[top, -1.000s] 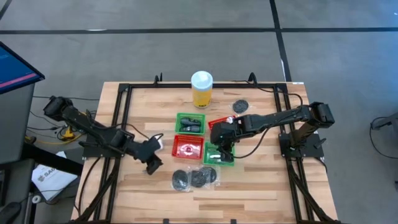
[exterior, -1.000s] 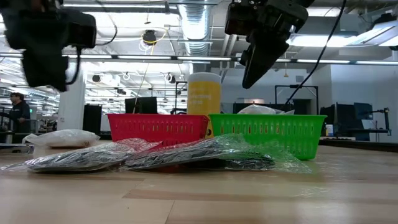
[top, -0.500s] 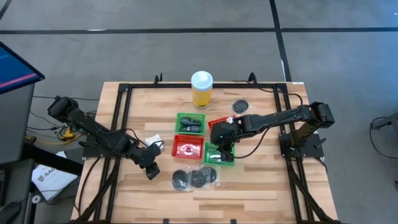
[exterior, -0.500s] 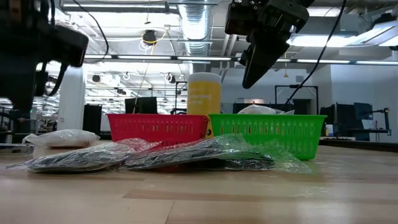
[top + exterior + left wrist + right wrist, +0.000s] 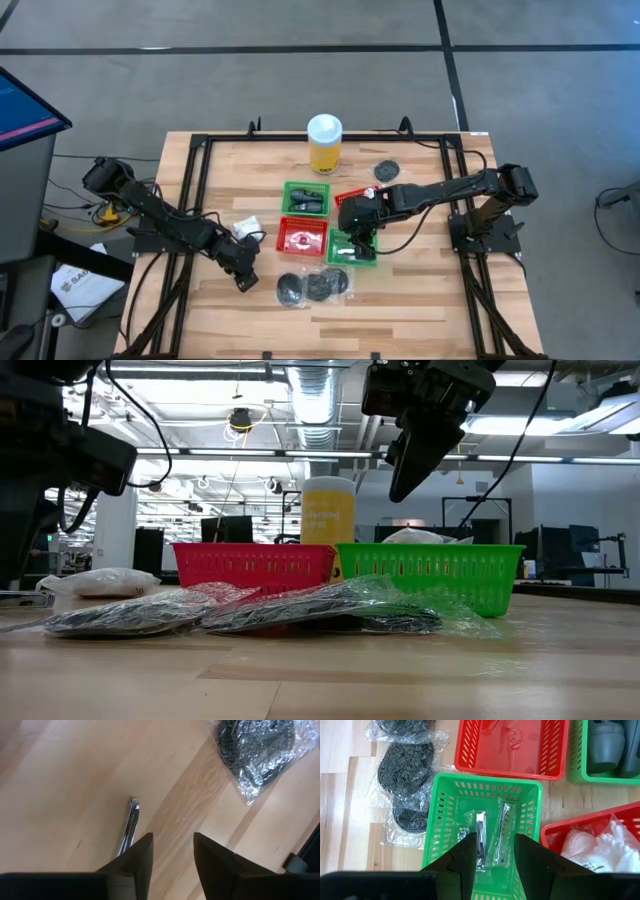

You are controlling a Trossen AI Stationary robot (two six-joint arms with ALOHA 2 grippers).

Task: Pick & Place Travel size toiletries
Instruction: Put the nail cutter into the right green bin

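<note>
My left gripper point(image 5: 172, 851) is open, pointing steeply down over bare table near the left front point(image 5: 243, 277). A slim silvery piece point(image 5: 130, 820) lies flat on the wood beside one finger; its near end is hidden behind that finger, and I cannot tell if they touch. A black disc in a crinkly packet point(image 5: 260, 745) lies farther off. My right gripper point(image 5: 492, 851) hangs open and empty above a green basket point(image 5: 442, 815), where two silvery pieces point(image 5: 480, 836) lie. A white packet point(image 5: 247, 231) rests on the table by the left arm.
Four mesh baskets cluster mid-table: two green ones point(image 5: 306, 197), a red one point(image 5: 302, 238), a red one with white packets point(image 5: 590, 845). Packeted black discs point(image 5: 315, 287) lie in front of them. A yellow bottle point(image 5: 324, 143) and a loose disc point(image 5: 387, 171) stand behind.
My left gripper has sunk toward the table and shifted a little toward the near edge, away from the white packet, tipping more steeply downward. My right gripper has kept still above the green basket.
</note>
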